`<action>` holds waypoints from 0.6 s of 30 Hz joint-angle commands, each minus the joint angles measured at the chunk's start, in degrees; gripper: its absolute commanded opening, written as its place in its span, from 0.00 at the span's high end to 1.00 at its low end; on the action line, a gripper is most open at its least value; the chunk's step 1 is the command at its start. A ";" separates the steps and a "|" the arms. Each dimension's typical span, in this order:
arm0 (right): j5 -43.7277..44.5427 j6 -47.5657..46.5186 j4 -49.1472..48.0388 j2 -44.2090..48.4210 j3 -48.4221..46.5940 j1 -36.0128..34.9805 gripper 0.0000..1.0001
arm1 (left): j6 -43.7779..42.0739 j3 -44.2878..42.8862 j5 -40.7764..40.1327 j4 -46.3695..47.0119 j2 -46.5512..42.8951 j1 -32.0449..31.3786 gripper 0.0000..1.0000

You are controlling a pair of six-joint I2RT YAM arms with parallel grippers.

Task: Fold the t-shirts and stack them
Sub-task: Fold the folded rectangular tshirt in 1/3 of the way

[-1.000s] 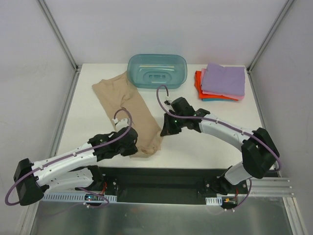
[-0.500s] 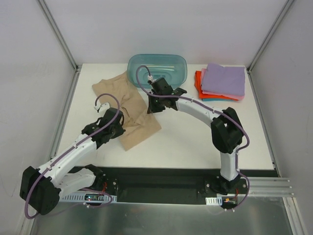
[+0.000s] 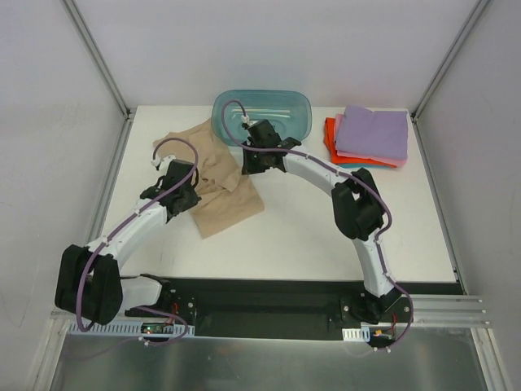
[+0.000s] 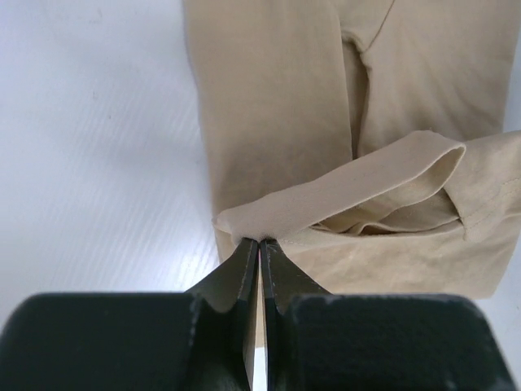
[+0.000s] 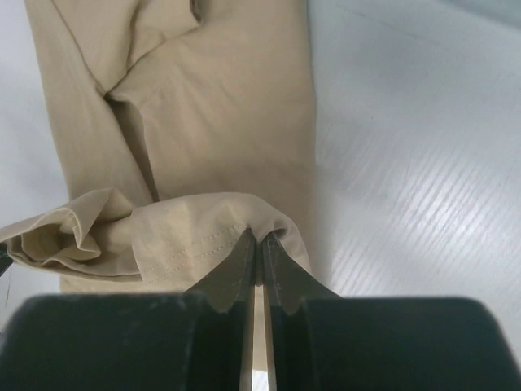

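Note:
The tan-beige t-shirt lies on the white table left of centre, its near end lifted and doubled back over itself. My left gripper is shut on the shirt's hem corner. My right gripper is shut on the other hem corner. Both hold the hem over the shirt's upper part, which also shows in the right wrist view. A stack of folded t-shirts, lilac on top with pink, orange-red and teal below, sits at the back right.
A translucent teal plastic tub stands at the table's back centre, just behind my right gripper. Grey walls and metal posts close in the table on three sides. The table's near edge meets the black base rail.
Both grippers have carried the shirt's near hem away from the front edge toward the back, folding the shirt over itself. The shirt now looks shorter.

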State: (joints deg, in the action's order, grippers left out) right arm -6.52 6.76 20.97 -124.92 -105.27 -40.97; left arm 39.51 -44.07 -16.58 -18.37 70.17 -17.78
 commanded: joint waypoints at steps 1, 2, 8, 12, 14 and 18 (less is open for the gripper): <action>-0.15 -0.88 -5.93 -3.91 -4.67 0.89 0.94 | -4.26 -3.91 -0.29 2.90 4.52 2.04 1.00; -0.33 -0.53 -6.55 -4.53 -5.63 1.07 0.92 | -4.70 -4.87 -0.82 3.16 5.67 2.40 1.00; -0.24 -1.40 -8.14 -9.10 -9.68 1.07 0.67 | -6.37 -9.27 -0.56 2.99 13.23 5.21 0.96; -1.20 -1.58 -6.91 -7.98 -10.13 1.07 0.46 | -7.25 -10.77 0.84 2.73 12.89 5.30 0.26; -2.08 -1.93 -7.78 -5.96 -7.24 1.16 0.43 | -7.34 -10.59 3.29 2.73 11.75 5.30 0.01; -4.98 -1.93 -9.72 -0.42 -0.82 0.81 0.10 | -6.73 -9.10 9.87 2.64 7.98 5.30 0.01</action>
State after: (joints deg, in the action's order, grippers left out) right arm -8.03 5.67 13.76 -133.43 -110.00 -39.94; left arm 33.26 -52.62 -13.82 -15.66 83.20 -12.64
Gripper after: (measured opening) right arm 0.712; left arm 0.992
